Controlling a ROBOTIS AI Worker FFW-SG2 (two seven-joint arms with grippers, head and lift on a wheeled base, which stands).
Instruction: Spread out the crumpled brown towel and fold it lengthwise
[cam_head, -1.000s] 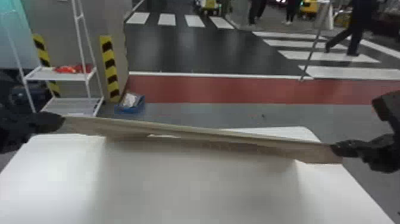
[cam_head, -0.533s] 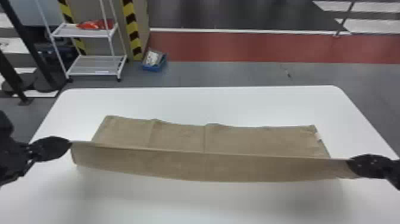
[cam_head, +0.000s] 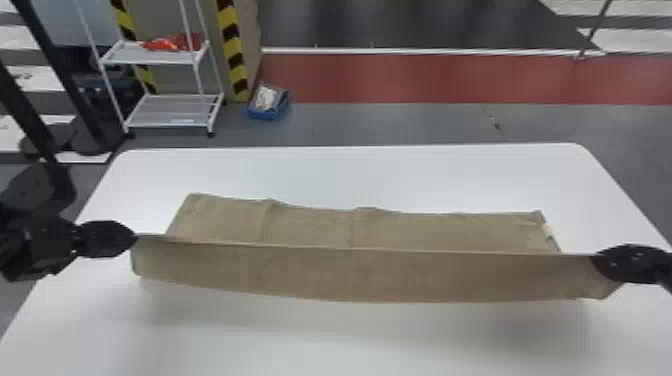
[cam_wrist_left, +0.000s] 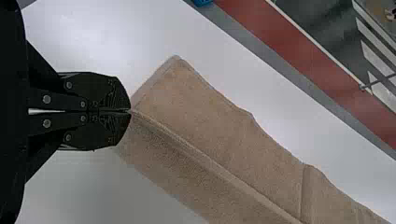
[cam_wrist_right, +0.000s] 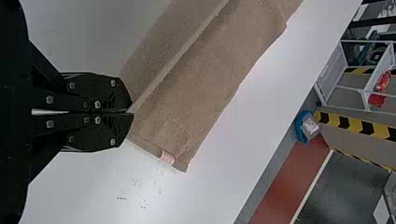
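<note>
Lowered since earlier, brown towel (cam_head: 350, 275) hangs pinched by left claw (cam_head: 134, 239) and right claw (cam_head: 596, 257), shelf (cam_head: 167, 111) beyond table (cam_head: 350, 172).

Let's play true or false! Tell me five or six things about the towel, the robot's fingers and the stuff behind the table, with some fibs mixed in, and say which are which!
1. The towel is brown. True.
2. The left fingers are wide open. False: they are shut on the towel.
3. The right fingers are pinching the towel too. True.
4. All of the towel lies flat on the table. False: its near part hangs from an edge held up between the fingers.
5. The little pale tag is at the towel's right end. True.
6. The blue box sits on the table. False: it is on the floor.
</note>
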